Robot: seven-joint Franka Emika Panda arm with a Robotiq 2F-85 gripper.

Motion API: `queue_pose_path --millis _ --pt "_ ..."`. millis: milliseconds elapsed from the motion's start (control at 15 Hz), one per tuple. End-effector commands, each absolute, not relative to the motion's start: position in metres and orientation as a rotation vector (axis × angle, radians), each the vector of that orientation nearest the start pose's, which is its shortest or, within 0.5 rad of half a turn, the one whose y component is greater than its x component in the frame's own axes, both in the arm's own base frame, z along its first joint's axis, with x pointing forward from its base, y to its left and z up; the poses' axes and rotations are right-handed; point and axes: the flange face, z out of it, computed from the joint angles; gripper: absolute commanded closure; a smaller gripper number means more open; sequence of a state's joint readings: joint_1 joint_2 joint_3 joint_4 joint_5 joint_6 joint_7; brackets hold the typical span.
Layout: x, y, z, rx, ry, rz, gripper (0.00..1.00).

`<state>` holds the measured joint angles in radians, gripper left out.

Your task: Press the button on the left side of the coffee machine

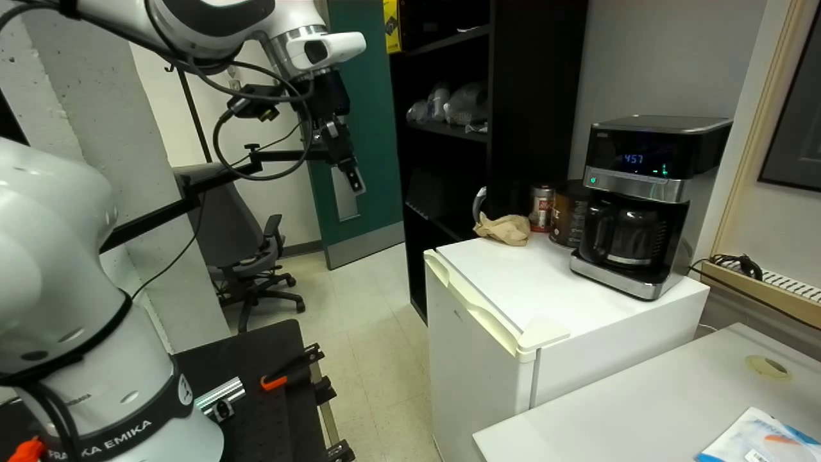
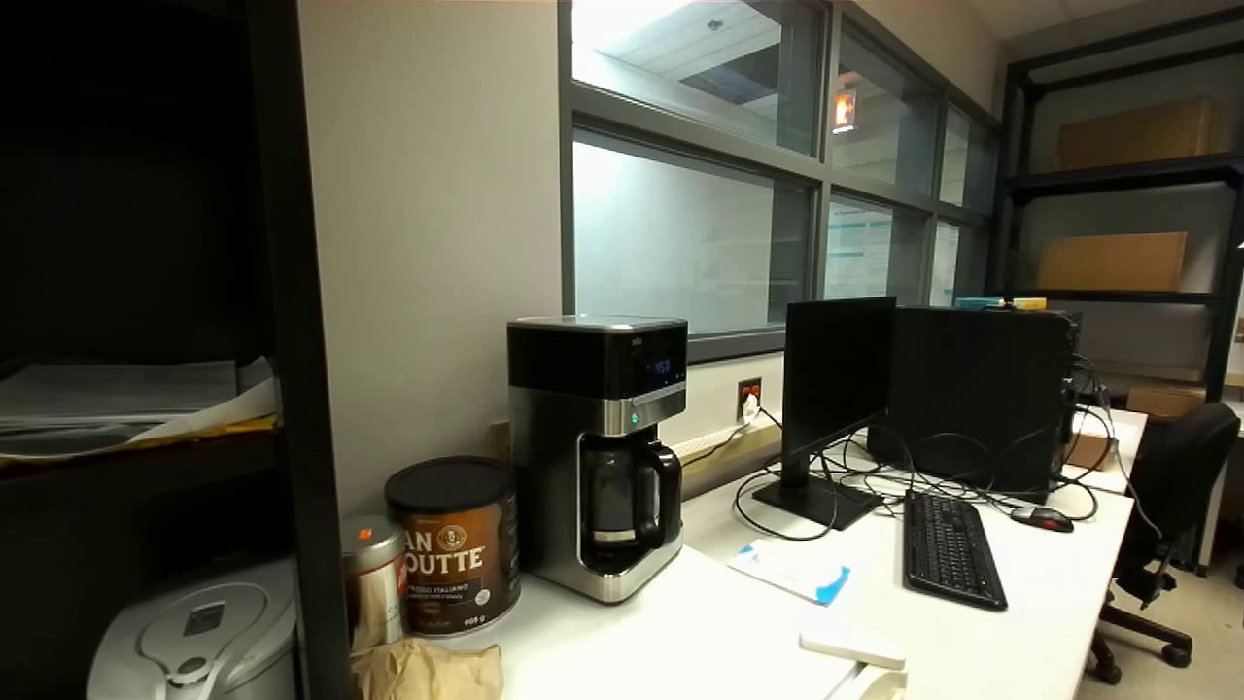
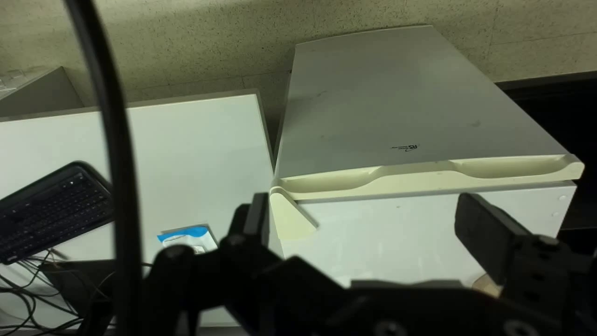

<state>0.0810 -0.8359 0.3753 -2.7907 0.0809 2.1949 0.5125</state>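
Black and silver, the coffee machine stands upright on top of a small white fridge. Its clock shows 4:57 in blue numbers. Just under the clock runs a shiny silver band, and a little green light glows at the left end of it. Dark and glassy, a jug sits in the bottom half. Next to the machine is a big brown coffee tub with a black lid, and right by the tub is a smaller silver tin. Some crumpled tan paper lies in front of the tub and the tin. The robot's white arm comes in from the top left of an exterior view. Its claw points down, high up and well apart from the machine. The claw is wide, with its two fingers far from each other in the wrist view. Just beside the fridge is a white desk. On it are a black keyboard, a mouse, a dark screen and a blue and white packet. Near the fridge stands a tall black shelf.
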Motion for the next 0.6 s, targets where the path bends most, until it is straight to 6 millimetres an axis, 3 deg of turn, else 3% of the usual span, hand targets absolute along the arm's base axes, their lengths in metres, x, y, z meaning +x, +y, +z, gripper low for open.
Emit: queue_pose_path --millis 0,533 --pt "0.308 0.135 0.438 -3.265 0.149 -0.457 0.0" --pt "0.373 0.111 0.429 -3.358 -0.27 -0.625 0.0"
